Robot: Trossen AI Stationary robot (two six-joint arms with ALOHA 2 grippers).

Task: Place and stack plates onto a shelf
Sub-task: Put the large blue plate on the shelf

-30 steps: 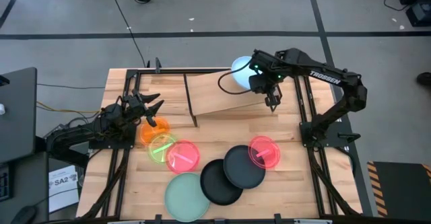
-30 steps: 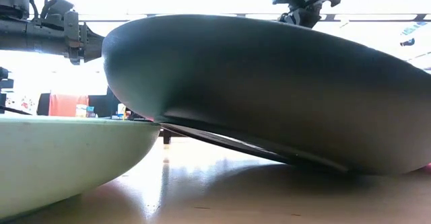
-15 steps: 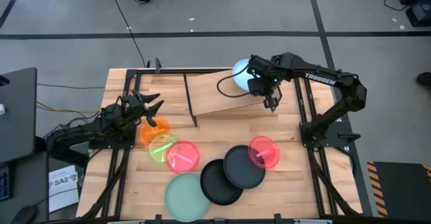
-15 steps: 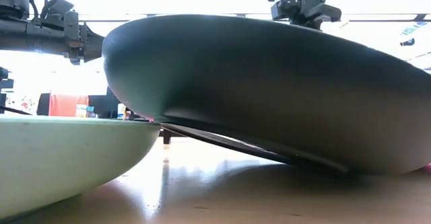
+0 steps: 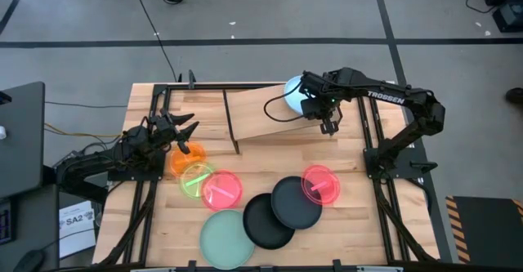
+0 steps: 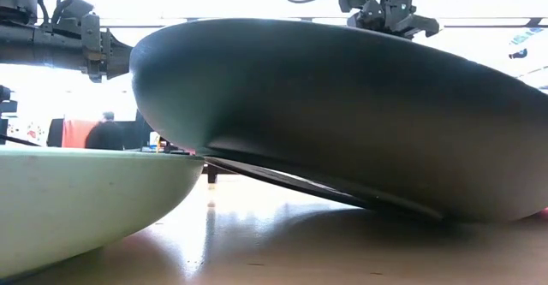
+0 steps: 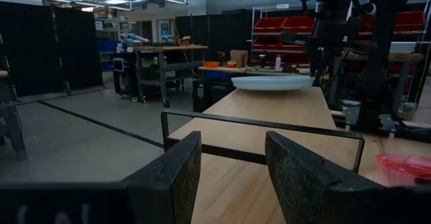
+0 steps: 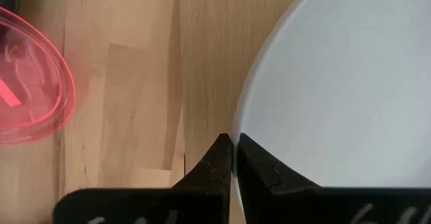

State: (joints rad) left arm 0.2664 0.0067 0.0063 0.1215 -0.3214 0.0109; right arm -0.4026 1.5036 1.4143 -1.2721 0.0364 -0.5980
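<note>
**Right gripper at the rim of the light-blue plate on the shelf**

In the high view we see the right gripper (image 5: 328, 126) over the right end of the shelf (image 5: 261, 113), which stands at the far side of the table (image 5: 351, 153). The light-blue plate (image 5: 292, 91) lies on the far right part of the shelf, half under the arm. The left gripper (image 5: 186, 133) waits at the left, just above the orange plate (image 5: 178, 161), with its fingers spread and holding nothing. On the table lie also the neon-green plate (image 5: 195, 179), the pink plate (image 5: 221, 189), the red plate (image 5: 320, 184), the mint-green plate (image 5: 229, 238) and two black plates (image 5: 282, 210), which overlap.

In the low view a black plate (image 6: 342, 122) fills most of the picture, with the mint-green plate (image 6: 86, 199) at the left.

In the left wrist view the left fingers (image 7: 172, 177) stand wide apart, and the light-blue plate (image 7: 273, 82) rests on the far end of the shelf (image 7: 269, 120).

In the right wrist view the right fingertips (image 8: 219, 158) are almost closed, with only a thin gap, at the rim of the light-blue plate (image 8: 337, 96). We cannot tell if they pinch it.
</note>
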